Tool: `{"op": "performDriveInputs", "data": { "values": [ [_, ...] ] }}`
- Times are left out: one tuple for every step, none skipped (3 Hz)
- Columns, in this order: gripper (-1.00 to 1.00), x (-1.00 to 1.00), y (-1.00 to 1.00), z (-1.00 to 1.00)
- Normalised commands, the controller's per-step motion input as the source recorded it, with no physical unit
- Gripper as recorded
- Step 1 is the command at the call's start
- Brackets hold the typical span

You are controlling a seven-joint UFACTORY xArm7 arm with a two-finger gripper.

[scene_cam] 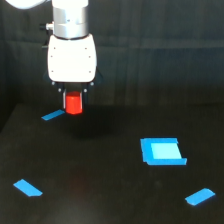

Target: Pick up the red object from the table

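Your fingers [74, 98] are clamped on the red object [74, 104], holding it clear above the tabletop [100, 175], so the pickup looks done

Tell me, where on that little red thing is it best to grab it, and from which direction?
Across its sides, coming straight down from above. The red object is a stubby upright piece narrow enough to fit between the fingers, and the tool appears to grip it exactly that way, its upper part visible between the fingers, seemingly lifted clear of the dark table.
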Motion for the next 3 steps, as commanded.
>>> {"op": "performDriveInputs", "data": {
  "values": [
    [-0.96, 0.09, -0.05, 0.52],
    [-1.00, 0.10, 0.01, 0.14],
    [-0.98, 0.09, -0.07, 0.18]
  ]
}}
